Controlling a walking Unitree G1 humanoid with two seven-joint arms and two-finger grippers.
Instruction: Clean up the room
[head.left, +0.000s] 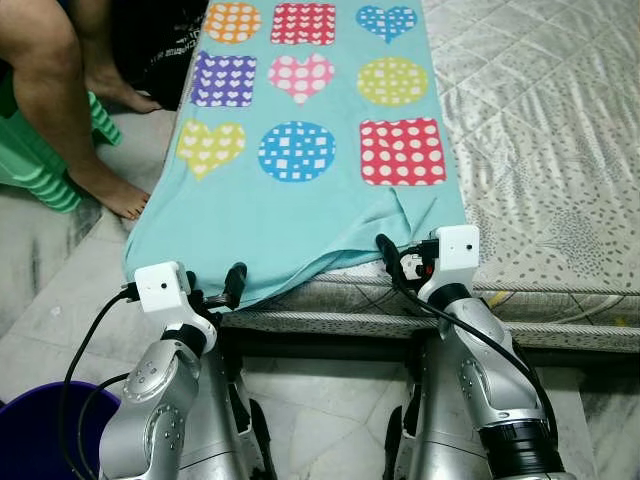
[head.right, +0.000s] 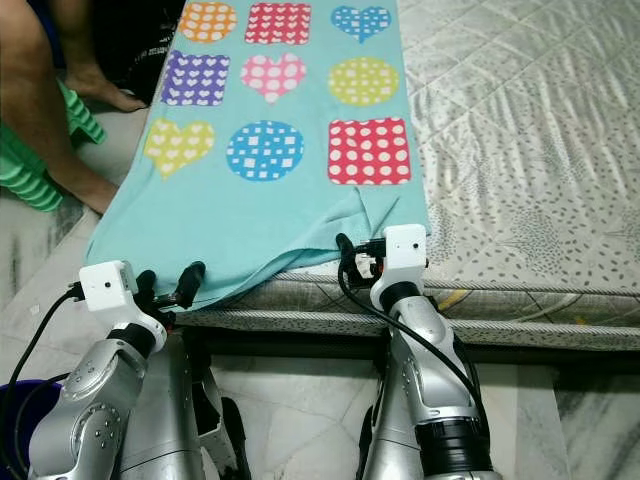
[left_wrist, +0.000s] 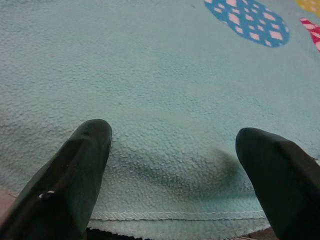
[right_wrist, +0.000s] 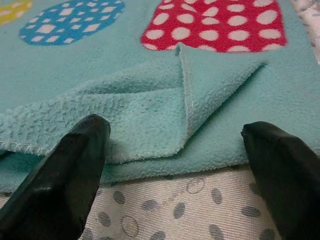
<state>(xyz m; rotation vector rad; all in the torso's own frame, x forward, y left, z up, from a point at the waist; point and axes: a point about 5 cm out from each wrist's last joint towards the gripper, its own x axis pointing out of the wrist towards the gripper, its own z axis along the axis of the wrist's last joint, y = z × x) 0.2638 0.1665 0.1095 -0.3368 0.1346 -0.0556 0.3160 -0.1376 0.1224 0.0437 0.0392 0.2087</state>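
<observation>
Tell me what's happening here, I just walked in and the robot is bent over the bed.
The robot is working on a turquoise blanket with coloured hearts, circles and squares, spread over the mattress. Both grippers are open at the blanket's near edge: the left gripper where it hangs over the mattress side, the right gripper by a folded-over corner. Neither has hold of the fabric yet. A person's bare legs are at the left, beside green stools.

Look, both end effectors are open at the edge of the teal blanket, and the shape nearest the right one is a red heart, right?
Not quite: in the right wrist view, the shape nearest the right end effector on the teal blanket is a red square with white dots, not a heart. Both end effectors, including the left end effector, are open.
</observation>
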